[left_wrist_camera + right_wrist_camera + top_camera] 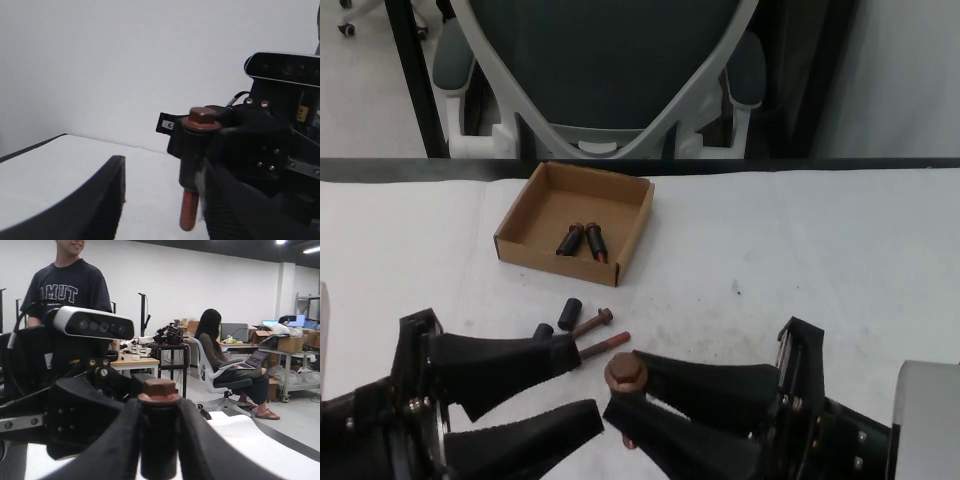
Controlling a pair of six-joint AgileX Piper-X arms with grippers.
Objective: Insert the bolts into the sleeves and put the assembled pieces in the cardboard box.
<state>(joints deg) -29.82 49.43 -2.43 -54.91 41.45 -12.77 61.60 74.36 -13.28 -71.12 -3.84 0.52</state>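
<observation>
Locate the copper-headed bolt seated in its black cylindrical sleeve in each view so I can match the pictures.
High view: copper-headed bolt in black sleeve, low centre, head toward the camera.
Left wrist view: the bolt, right of centre, upright, threaded tip below the sleeve.
Right wrist view: the bolt, bottom centre, upright.
Shared landmark: the right gripper shut on it.
</observation>
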